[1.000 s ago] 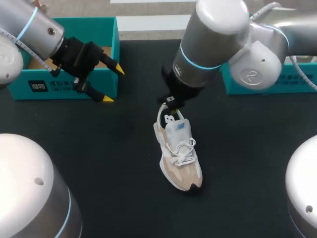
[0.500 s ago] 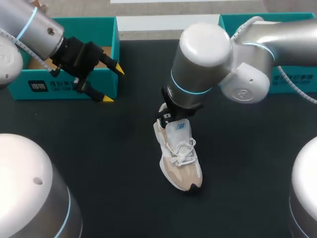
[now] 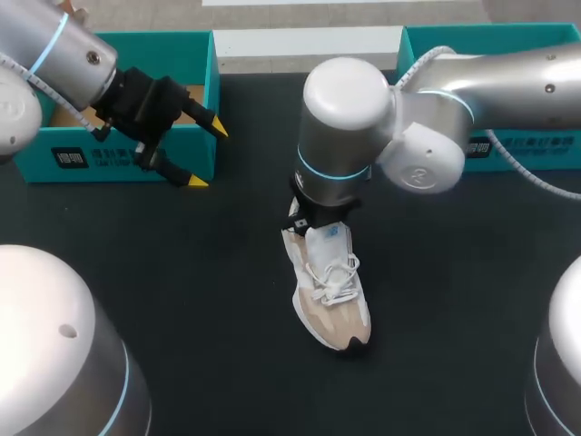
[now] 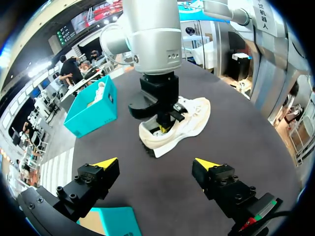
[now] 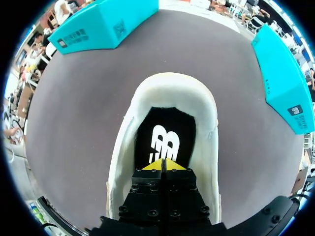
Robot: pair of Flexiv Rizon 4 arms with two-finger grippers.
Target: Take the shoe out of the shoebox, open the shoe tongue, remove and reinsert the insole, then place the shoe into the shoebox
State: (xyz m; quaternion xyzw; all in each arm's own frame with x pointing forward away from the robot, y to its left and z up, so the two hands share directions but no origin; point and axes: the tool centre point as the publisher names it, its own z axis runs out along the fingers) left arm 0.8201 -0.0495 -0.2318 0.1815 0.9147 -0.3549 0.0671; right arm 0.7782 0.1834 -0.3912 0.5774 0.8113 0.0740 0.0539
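My right gripper has come down in the last second. The arm swung from the upper right of the head view toward centre, and its wrist now covers the heel of the shoe. The yellow tips are pressed together with nothing visible between them, inside the collar just above the black insole. The shoe has not moved: it lies on the table at mid-frame, toe toward the lower edge. I judge the insole pull is next, and the tips must part first. Upper left, my left gripper hangs spread wide, as before, at the box.
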